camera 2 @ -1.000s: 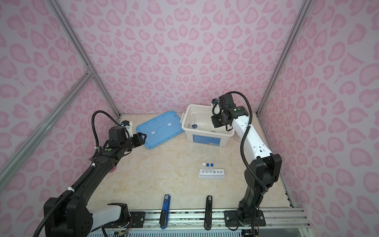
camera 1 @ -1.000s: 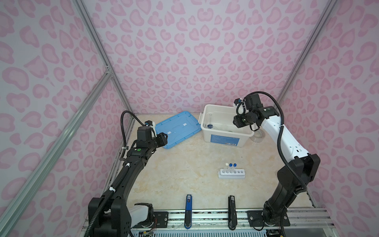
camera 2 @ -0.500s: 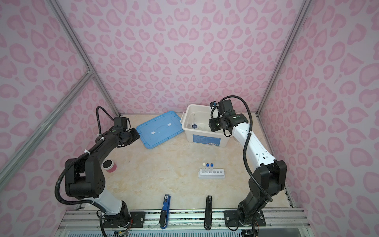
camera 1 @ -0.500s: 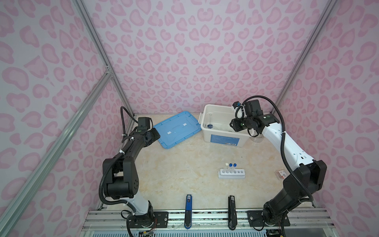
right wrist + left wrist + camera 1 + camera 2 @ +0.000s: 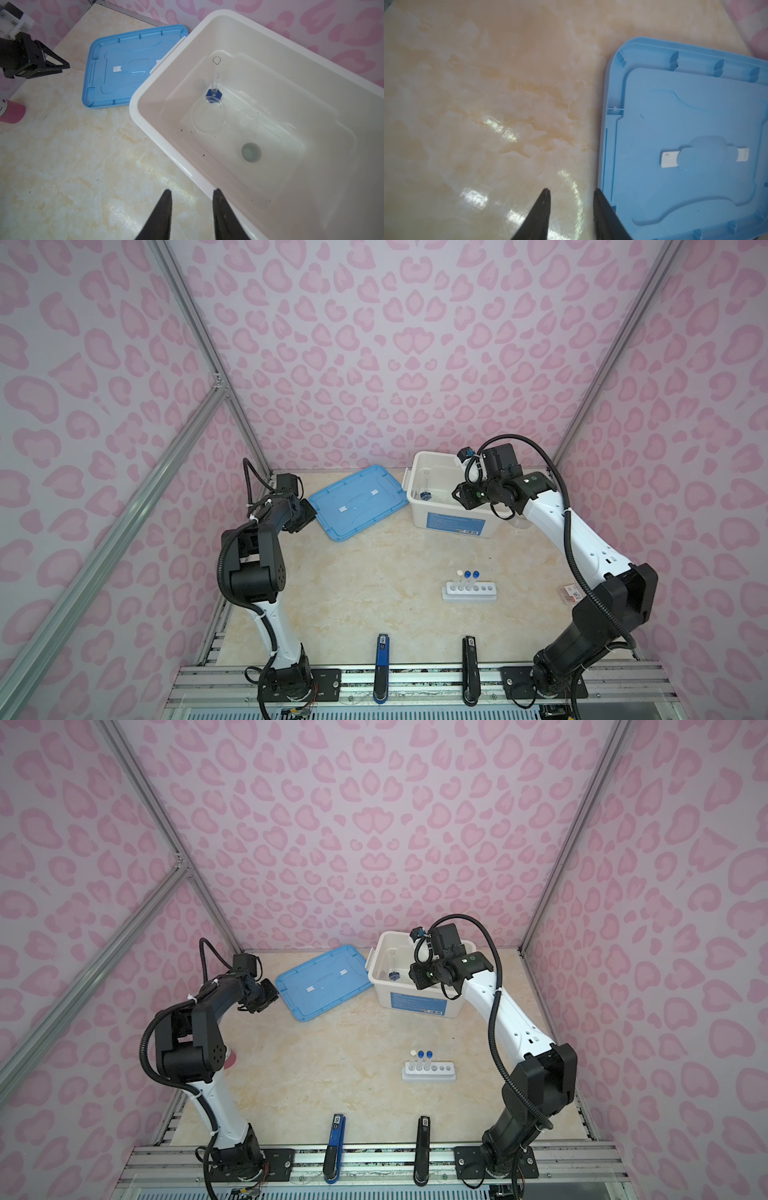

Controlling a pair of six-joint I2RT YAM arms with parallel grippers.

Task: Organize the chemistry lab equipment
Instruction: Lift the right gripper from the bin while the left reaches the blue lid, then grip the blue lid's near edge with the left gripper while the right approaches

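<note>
Capped tubes (image 5: pixel 467 577), three of them, stand upright in the left-hand holes of the white six-hole rack (image 5: pixel 478 596) in both top views. The rack sits out on the marble table (image 5: pixel 374 572), well apart from the white bin (image 5: pixel 453 520) at the back. A blue lid (image 5: pixel 357 502) lies flat just beside the bin. The left gripper (image 5: pixel 306 515) sits low at the lid's outer edge, and the right gripper (image 5: pixel 460 497) hangs over the bin's front rim.

From the left wrist, the left gripper (image 5: pixel 571 190) is released, with nothing between its jaws. One fingertip overlaps the lid's rim near a corner. If the lid is the aim, a pinch on the raised lip at mid-side, not the corner, should stop it swinging.

From the right wrist, the right gripper (image 5: pixel 192 190) is also released and empty above the bin's near wall. Inside, the tiny blue-based cylinder (image 5: pixel 214 94) stands at the edge of the clear round dish (image 5: pixel 208 118), seemingly touching it. A small round cup (image 5: pixel 251 152) sits apart.

The rack looks like one of several pieces left outside, so it should probably go in before the lid closes anything. Gripping the rack's base and keeping it level would keep the tubes seated. The bare floor nearest the front wall looks the safest spot, clear of the cylinder, which seems easy to topple.
</note>
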